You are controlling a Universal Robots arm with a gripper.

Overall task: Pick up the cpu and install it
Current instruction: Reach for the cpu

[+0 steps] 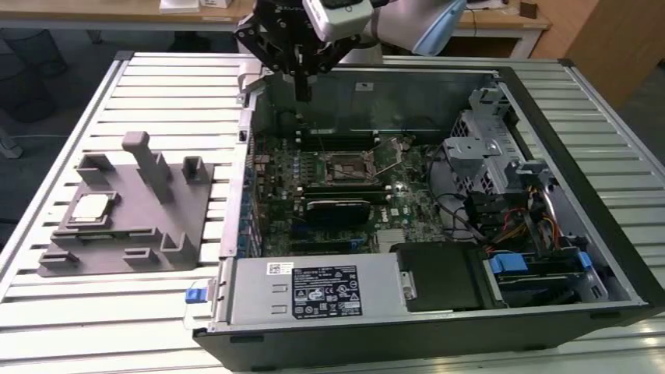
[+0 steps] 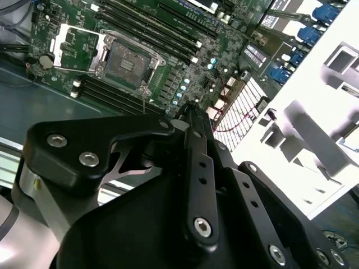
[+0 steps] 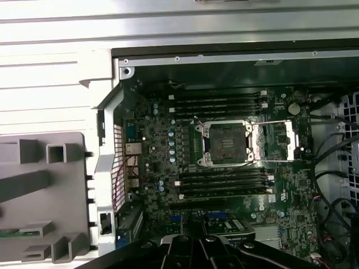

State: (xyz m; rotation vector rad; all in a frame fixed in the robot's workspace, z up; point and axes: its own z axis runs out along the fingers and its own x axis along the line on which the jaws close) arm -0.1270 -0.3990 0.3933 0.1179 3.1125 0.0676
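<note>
While the gripper (image 1: 301, 97) hangs closed and empty over the case (image 1: 416, 343), the cpu (image 1: 92, 206) lies well aside and below it on the tray (image 1: 130, 222), so pickup seems unstarted, needing opened jaws there.

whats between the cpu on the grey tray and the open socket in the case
From the cpu, in the exterior view: the tray's upright blocks, a strip of slatted table and the case's side wall.
</note>
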